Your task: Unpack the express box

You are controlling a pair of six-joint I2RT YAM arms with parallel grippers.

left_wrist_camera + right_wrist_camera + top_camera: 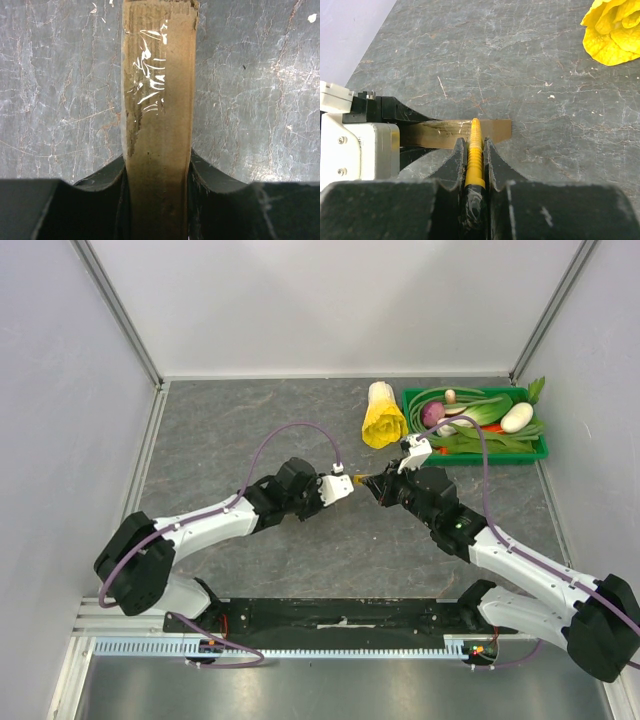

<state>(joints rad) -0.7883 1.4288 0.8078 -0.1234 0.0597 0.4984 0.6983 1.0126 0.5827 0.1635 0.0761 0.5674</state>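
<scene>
Left wrist view shows you the grip. The left tool (pixel 157 167) is clamped on the express box (pixel 157 100), which it holds by its narrow edge. A strip of clear tape (pixel 150 85) glints along that edge. In the top view the box sits mid-bench between the two tools, and the yellow leafy vegetable (pixel 383 418) and green tray (pixel 540 453) lie apart from it toward the back wall. Whether the box's underside rests on the bench (pixel 250 420) cannot be told.

The right tool (pixel 474 150) is closed tight on a yellow ribbed stick (pixel 476 127), probably a cutter. Its tip lies across the box's edge, close to the right end.

The step in hand looks like slitting the tape. To do it well:

- Line the tip up with the seam before you draw it, so it runs along the tape rather than across the cardboard.
- Press lightly. The box is thin and held at one end only, so a hard push could pivot it in the left clamp or buckle the edge.
- Cut shallow to spare whatever is inside.
- If you draw leftward, stop short of the left fingers.
- Watch the right wrist view throughout, as it alone shows the tip.
</scene>
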